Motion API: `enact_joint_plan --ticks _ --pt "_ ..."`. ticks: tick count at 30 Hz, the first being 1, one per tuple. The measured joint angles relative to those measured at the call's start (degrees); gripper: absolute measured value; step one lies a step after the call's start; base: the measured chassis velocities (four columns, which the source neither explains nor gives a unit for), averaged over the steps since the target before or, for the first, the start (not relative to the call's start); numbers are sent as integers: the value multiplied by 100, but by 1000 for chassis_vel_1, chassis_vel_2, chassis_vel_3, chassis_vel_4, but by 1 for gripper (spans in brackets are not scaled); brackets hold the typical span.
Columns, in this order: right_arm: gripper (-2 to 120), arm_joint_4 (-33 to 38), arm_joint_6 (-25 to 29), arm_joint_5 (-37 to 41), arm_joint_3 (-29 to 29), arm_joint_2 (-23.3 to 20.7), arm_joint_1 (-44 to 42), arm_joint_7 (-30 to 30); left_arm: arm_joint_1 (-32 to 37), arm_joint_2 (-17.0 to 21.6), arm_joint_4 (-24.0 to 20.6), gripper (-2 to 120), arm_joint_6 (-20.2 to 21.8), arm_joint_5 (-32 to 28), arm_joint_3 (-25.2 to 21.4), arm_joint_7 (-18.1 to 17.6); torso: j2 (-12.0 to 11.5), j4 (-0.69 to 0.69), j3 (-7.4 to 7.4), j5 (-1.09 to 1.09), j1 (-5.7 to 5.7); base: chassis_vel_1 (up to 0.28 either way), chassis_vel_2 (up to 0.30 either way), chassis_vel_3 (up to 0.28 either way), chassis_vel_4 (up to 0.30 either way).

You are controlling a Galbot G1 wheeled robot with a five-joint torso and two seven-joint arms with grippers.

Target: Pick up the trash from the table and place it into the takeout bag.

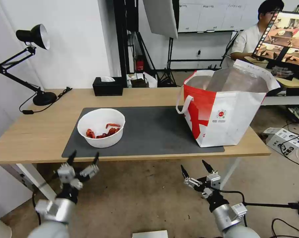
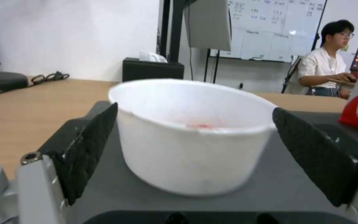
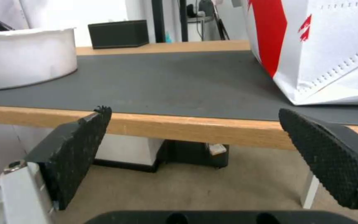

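Light-wood surface [image 1: 40, 132] carries a dark mat [image 1: 149, 132]: white bowl [image 1: 101, 127] of red scraps on its left, takeout bag [image 1: 225, 109] upright on its right end. Black tissue box [image 1: 107, 86] and desk lamp [image 1: 30, 62] sit at the back by the white wall. Left claw [image 1: 83, 158] open at the front edge facing the bowl; right claw [image 1: 194, 167] open, empty, below the edge.

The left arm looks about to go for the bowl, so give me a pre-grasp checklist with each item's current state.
1. Left gripper open: ok, fingers spread narrower than the bowl.
2. White round bowl of red shell scraps upright on the dark grey mat: ok.
3. Left gripper lined up with bowl: ok, bowl centred between the fingers.
4. Large white-and-red takeout bag standing open: ok.
5. Right gripper out of the way: ok, open, below the table edge.
6. Space inside bag: cannot tell.
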Motion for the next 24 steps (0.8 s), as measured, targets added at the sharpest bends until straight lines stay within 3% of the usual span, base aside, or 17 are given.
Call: enact_joint_plan --ticks 1,5,6,9,13,18,21,24 --pt "100 0 0 0 0 0 0 0 0 0 0 100 0 0 0 0 0 0 0 0 0 0 0 0 0" --pt "100 3 -3 2 0 -2 2 -1 -560 797 302 100 119 -549 51 -68 0 1 0 -2 0 0 0 0 0" --pt "100 3 -3 2 0 -2 2 -1 -560 797 302 100 119 -549 51 -68 0 1 0 -2 0 0 0 0 0" --pt "100 3 -3 3 1 -3 2 -1 -1208 1292 614 100 184 -916 262 -77 0 0 0 -2 0 0 0 0 0" --pt "100 4 -3 5 1 -4 4 -2 -1757 1652 878 100 268 -1223 550 -85 -1 -1 0 0 0 0 0 0 0" --pt "100 4 -4 7 1 -4 5 -3 -1887 1868 1014 100 392 -1499 578 -84 -1 1 0 -1 0 0 0 0 0" --pt "100 4 -4 8 1 -4 5 -4 -1950 2017 1049 100 696 -1788 577 -90 0 2 0 -1 0 0 0 0 0" --pt "100 5 -4 8 2 -4 5 -5 -2069 2277 995 100 1590 -2468 517 -201 -1 0 0 0 0 0 0 0 0"
